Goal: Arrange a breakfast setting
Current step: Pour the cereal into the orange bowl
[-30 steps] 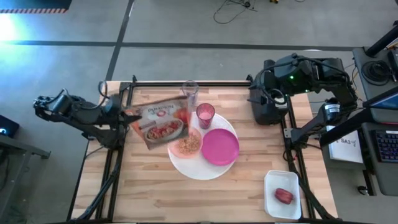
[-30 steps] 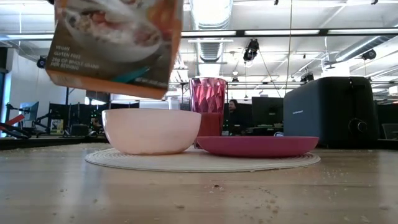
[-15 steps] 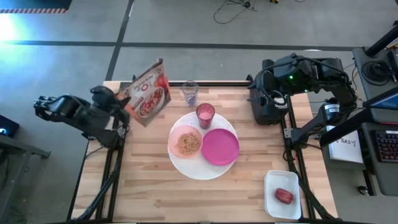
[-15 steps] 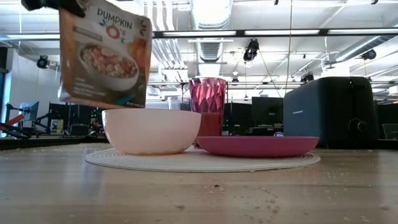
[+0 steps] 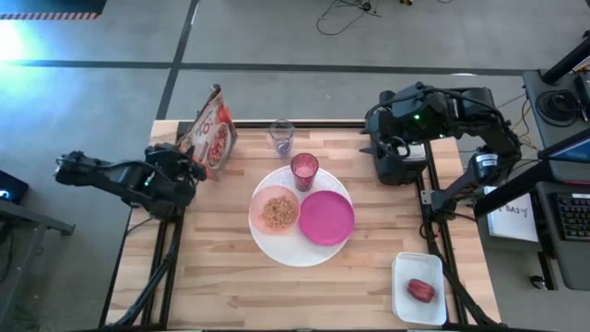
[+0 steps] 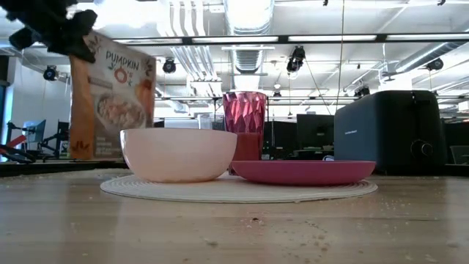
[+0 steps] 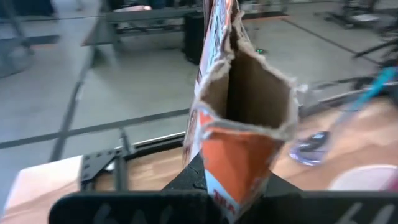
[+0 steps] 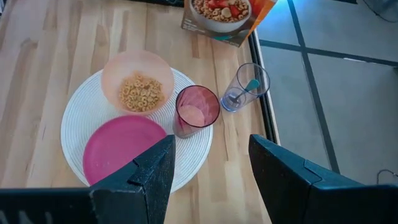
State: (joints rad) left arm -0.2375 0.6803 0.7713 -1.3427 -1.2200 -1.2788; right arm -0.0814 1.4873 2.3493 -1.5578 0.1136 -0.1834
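Counting one plate, one bowl, one cup

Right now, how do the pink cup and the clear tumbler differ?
The pink cup is tinted and stands on the white placemat; the clear tumbler is colourless and stands on the bare table near its edge. The tumbler holds a teal-handled spoon; the cup holds none. Both stand upright.

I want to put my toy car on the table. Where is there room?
The near left corner is bare wood, in front of the white placemat. So is the strip between that placemat and the white tray. The far edge is crowded: cereal box, tumbler, toaster.
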